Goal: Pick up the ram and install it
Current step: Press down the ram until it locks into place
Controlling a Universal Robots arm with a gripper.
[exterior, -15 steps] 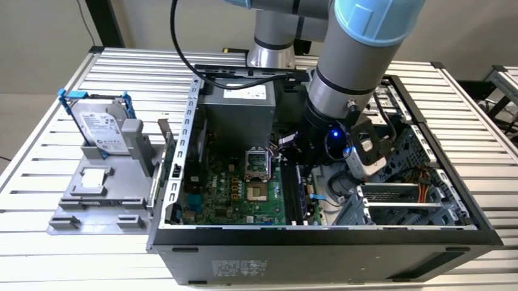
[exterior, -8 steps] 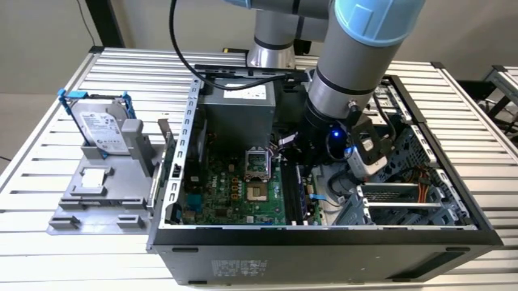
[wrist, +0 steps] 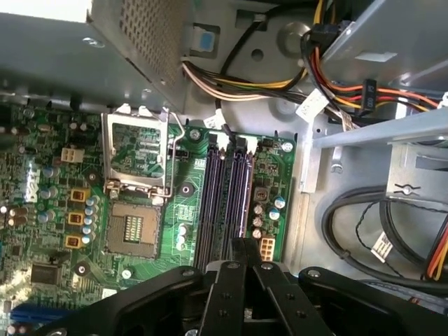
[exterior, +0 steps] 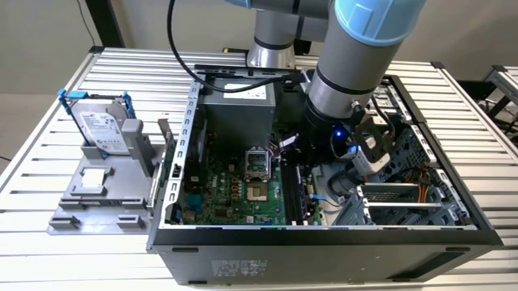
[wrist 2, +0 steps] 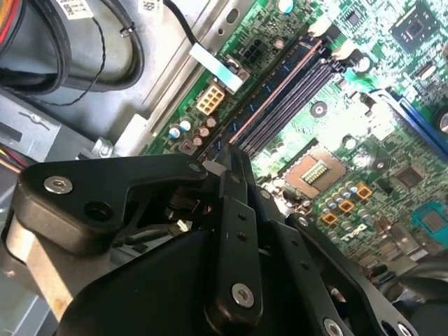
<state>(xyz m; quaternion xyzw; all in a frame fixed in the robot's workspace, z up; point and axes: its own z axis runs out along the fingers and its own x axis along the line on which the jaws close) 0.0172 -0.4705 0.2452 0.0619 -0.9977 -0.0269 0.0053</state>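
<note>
My gripper (exterior: 295,157) is low inside the open computer case (exterior: 324,233), over the motherboard (exterior: 235,194). In both wrist views its black fingers (wrist: 232,287) stand pressed together, and the gripper (wrist: 245,243) (wrist 2: 229,152) meets the black slots (wrist: 222,199). A thin, pinkish-edged strip, the ram (wrist: 246,192) (wrist 2: 276,94), runs out from between the fingertips. It lies in line with the slot nearest the board's edge. I cannot tell how deep it sits in that slot.
The processor socket (wrist: 136,210) lies beside the slots. Cable bundles (wrist: 336,84) and a metal drive cage (exterior: 404,200) crowd the case on the exterior view's right. On the slatted table (exterior: 65,254), a hard drive in a blue-handled frame (exterior: 101,127) stands on a grey fixture.
</note>
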